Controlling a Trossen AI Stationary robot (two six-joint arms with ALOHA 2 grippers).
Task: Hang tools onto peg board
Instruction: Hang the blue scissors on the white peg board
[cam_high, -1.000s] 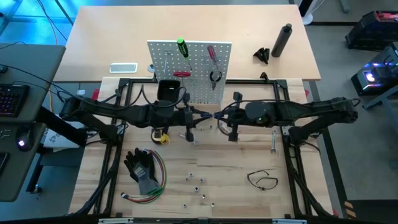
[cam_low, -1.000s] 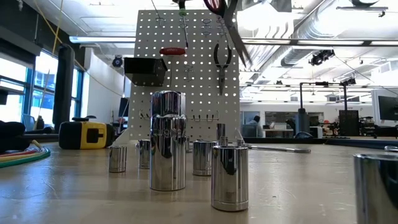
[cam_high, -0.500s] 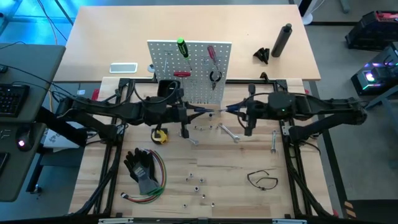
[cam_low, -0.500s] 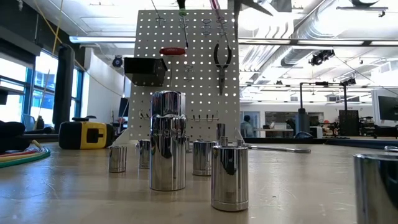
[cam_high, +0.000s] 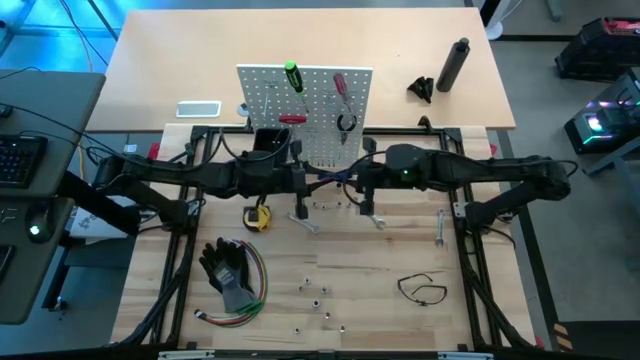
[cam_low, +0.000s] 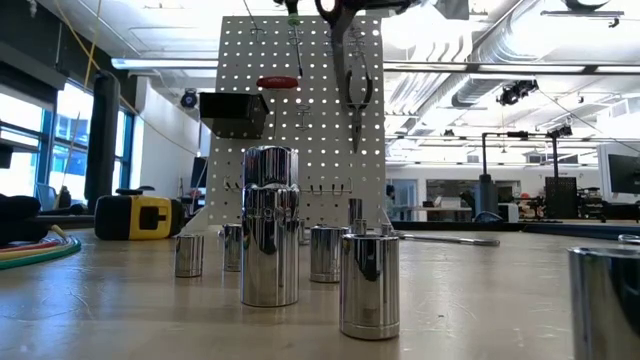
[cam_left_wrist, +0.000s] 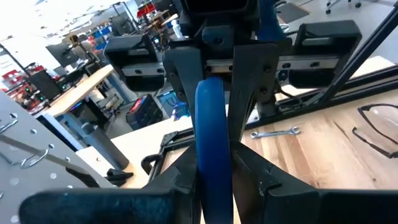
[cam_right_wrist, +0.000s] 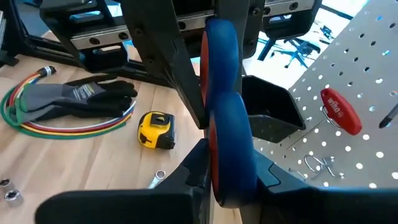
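The white peg board (cam_high: 305, 110) stands upright at the table's far side. A green screwdriver (cam_high: 293, 76), a red screwdriver (cam_high: 340, 88) and dark pliers (cam_low: 357, 95) hang on it, and a black bin (cam_high: 270, 145) sits on its front. In front of the board my left gripper (cam_high: 318, 184) and my right gripper (cam_high: 345, 184) meet tip to tip. Both are shut on one blue-and-red-handled tool (cam_right_wrist: 224, 106). The tool's dark end (cam_low: 343, 45) shows in the low view, pointing down before the board. A yellow tape measure (cam_high: 258, 216), silver wrenches (cam_high: 372, 215) and a pair of glasses (cam_high: 422, 289) lie on the table. My left gripper pinches the tool's blue handle (cam_left_wrist: 213, 143) between its two fingers. It comes in level from the table's left, and the handle runs along the fingers. The tool is lifted clear of the table. My right gripper pinches the blue-and-red handle (cam_right_wrist: 229, 149) between its two fingers. It comes in from the table's right, slanting slightly down. The handle runs along the fingers and reaches on to the left gripper opposite.
Black gloves on a bundle of coloured wires (cam_high: 232, 275) lie near left. Several small metal sockets (cam_high: 315, 292) are scattered near the middle, and another wrench (cam_high: 439, 228) lies on the right. A black bottle (cam_high: 455, 62) and a phone (cam_high: 198, 109) lie on the far table.
My right gripper drew back toward the table's right edge, then returned toward my left gripper and the peg board. In the low view the tool's dark end has swung from slanting to pointing straight down. My left gripper has kept its place.
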